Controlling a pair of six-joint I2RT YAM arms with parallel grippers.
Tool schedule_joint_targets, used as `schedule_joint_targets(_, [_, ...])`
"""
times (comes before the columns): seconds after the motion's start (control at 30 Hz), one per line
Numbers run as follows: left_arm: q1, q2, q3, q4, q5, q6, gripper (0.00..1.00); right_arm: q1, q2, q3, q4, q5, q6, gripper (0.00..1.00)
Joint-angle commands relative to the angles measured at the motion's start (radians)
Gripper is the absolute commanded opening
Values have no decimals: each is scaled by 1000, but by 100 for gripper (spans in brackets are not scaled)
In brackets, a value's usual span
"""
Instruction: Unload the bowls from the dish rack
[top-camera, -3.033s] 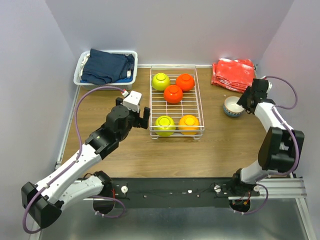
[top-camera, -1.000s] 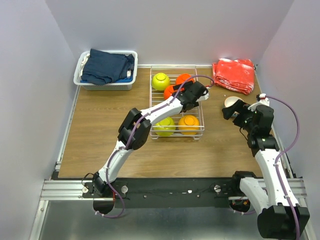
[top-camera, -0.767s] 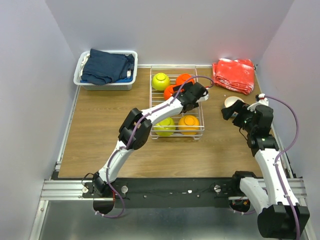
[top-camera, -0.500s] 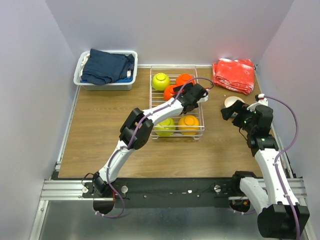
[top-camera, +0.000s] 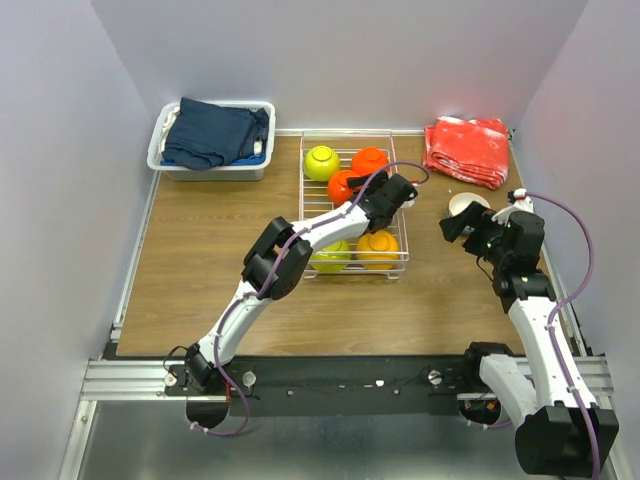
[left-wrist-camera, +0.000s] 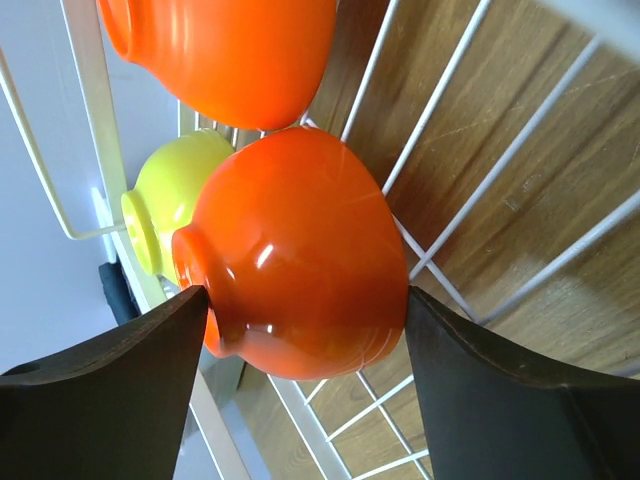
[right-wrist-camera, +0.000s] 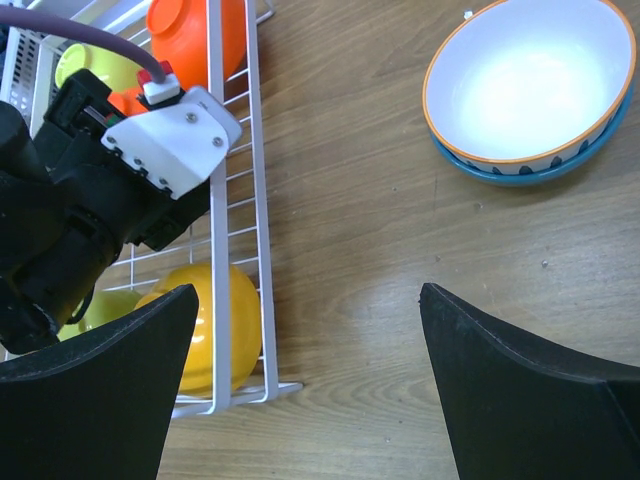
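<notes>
Fingers (left-wrist-camera: 110, 370) of the left gripper (left-wrist-camera: 305, 295) are bracketing a red-orange bowl (left-wrist-camera: 300, 250) lying in the rack (top-camera: 302, 200), clamped or merely touching cannot be told, while the right gripper (right-wrist-camera: 308, 290) is hovering spread wide and empty over the table (right-wrist-camera: 350, 230) beside the rack.

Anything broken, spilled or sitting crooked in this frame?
Nothing stands out. The five bowls in the dish rack sit upside down and look whole, with the left claw set around a red-orange bowl. On the table, the two nested bowls sit upright with no spill around them.
</notes>
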Motion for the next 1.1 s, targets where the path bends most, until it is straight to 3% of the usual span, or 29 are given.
schedule_joint_targets(0.0, [-18, -6, -58, -18, -5, -19, 79, 4, -8, -14, 27, -25, -12, 100])
schedule_joint_targets(0.37, [-47, -175, -88, -1, -7, -44, 54, 4, -22, -10, 28, -32, -9, 100])
schedule_joint_targets(0.63, [-41, -290, -136, -18, 50, -168, 40, 5, -9, -8, 67, -115, -18, 100])
schedule_joint_targets(0.8, [-4, -347, -148, -62, 108, -319, 35, 5, 10, 3, 108, -161, -13, 99])
schedule_joint_targets(1.07, [91, -531, -220, -79, 358, -615, 30, 5, 123, 1, 238, -356, 28, 98])
